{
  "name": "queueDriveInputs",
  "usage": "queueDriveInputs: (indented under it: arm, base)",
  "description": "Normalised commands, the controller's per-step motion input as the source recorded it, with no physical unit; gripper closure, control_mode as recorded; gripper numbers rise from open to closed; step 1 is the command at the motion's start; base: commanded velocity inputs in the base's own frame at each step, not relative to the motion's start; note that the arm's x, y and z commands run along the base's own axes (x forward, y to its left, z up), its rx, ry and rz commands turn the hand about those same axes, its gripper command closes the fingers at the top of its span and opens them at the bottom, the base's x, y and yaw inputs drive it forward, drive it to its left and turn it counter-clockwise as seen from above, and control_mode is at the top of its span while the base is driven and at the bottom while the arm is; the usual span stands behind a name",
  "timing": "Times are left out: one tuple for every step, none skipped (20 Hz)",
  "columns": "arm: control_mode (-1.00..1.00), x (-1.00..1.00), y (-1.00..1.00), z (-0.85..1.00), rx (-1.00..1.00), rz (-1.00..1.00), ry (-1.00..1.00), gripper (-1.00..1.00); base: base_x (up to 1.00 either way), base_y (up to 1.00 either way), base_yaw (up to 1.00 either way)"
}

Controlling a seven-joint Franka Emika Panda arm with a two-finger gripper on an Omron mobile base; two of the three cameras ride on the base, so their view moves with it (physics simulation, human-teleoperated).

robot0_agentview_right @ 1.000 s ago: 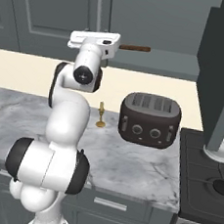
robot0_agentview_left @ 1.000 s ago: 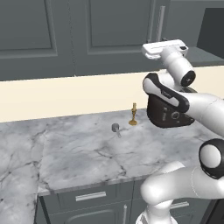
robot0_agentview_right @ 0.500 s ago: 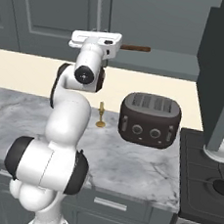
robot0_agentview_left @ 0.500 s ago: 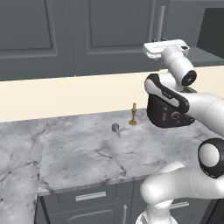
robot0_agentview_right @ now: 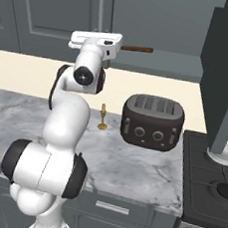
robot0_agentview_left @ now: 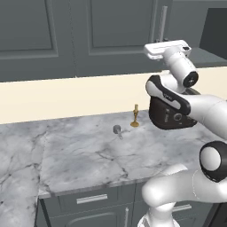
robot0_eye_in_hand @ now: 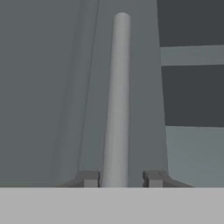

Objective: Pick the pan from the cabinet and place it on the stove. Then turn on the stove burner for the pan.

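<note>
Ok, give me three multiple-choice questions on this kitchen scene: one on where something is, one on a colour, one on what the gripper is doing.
1. Where is the toaster?
A. on a shelf
B. on the marble counter, beside the stove
C. on top of the stove

2. What colour is the wall strip behind the counter?
A. cream
B. red
C. black

3. How is the gripper placed?
A. lying flat on the counter
B. clamped on the toaster
C. raised, with the door handle between its fingertips

Answers:
1 B, it stands on the marble next to the black stove.
2 A, a pale cream band runs along under the cabinets.
3 C, the hand view shows the silver bar running up between the two tips.
</note>
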Motion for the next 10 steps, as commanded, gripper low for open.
queueDriveInputs:
  arm:
    - [-1.0,0.0,0.5,0.0,-0.06,0.0,0.1,1.0]
    - [-1.0,0.0,0.45,0.0,-0.05,0.0,0.12,1.0]
    - [-1.0,0.0,0.45,0.0,-0.04,0.0,0.15,1.0]
    - [-1.0,0.0,0.41,0.02,-0.03,0.0,0.15,1.0]
    - [-1.0,0.0,0.39,0.06,-0.02,0.0,0.16,1.0]
    - [-1.0,0.0,0.4,0.08,-0.01,0.0,0.17,1.0]
    - [-1.0,0.0,0.36,0.12,0.0,0.0,0.17,1.0]
    - [-1.0,-0.03,0.36,0.17,0.0,0.0,0.17,1.0]
    - [-1.0,-0.12,0.34,0.2,0.0,0.0,0.15,1.0]
    - [-1.0,-0.15,0.35,0.17,0.0,0.0,0.12,1.0]
  base:
    - [0.0,0.0,0.0]
    - [0.0,0.0,0.0]
    - [0.0,0.0,0.0]
    - [0.0,0.0,0.0]
    - [0.0,0.0,0.0]
    - [0.0,0.0,0.0]
    - [0.0,0.0,0.0]
    - [0.0,0.0,0.0]
    - [0.0,0.0,0.0]
    - [0.0,0.0,0.0]
